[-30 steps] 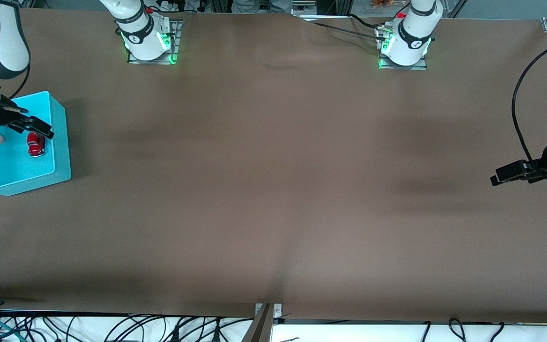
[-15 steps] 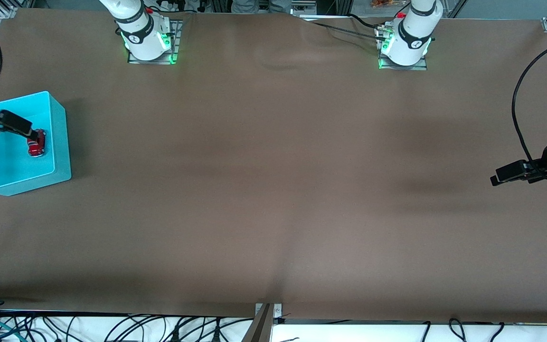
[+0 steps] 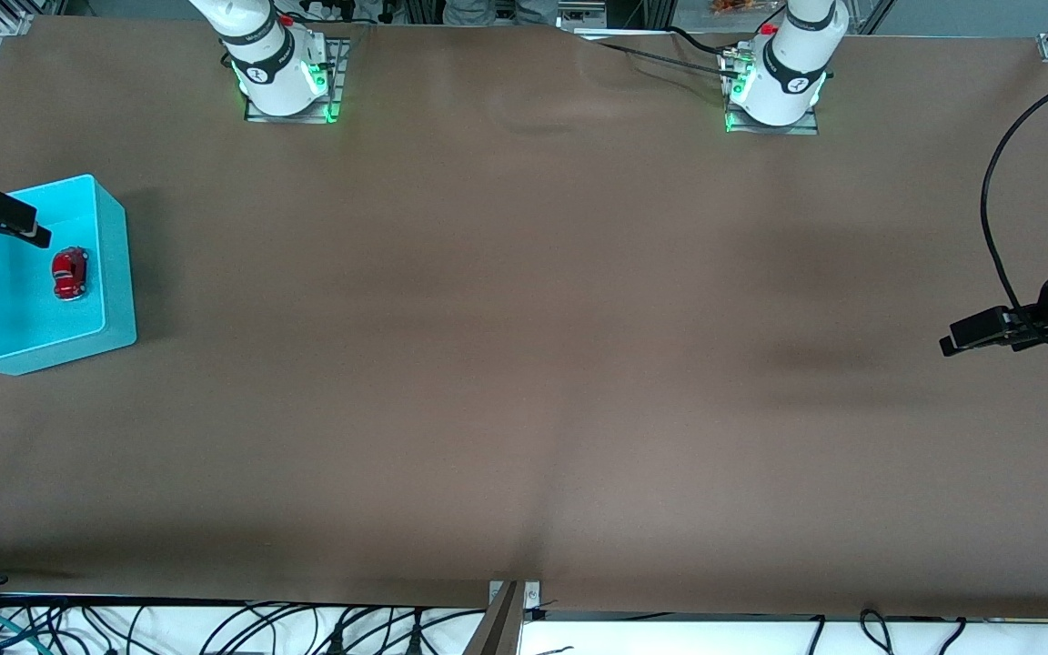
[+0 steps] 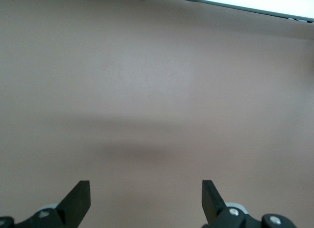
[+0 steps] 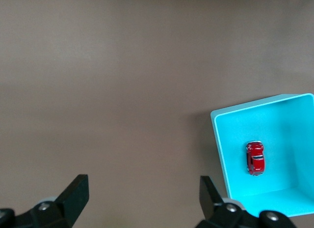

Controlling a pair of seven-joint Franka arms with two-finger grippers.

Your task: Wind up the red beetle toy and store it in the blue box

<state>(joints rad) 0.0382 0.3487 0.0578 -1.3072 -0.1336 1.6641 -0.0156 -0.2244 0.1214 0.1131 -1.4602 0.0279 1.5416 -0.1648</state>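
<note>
You are looking at a job that seems all but done: the red beetle toy (image 3: pixel 69 273) is lying in the blue box (image 3: pixel 115 273) at the frame's left edge, while the empty right gripper (image 3: pixel 19 227) is hanging over its upper rim and the left gripper (image 3: pixel 961 338) is waiting at the right edge, both with fingers spread open.

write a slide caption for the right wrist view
Red beetle toy resting inside the blue box, seen past the open, empty right gripper.

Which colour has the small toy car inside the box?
Glossy red toy car, clearest in the right wrist view.
</note>
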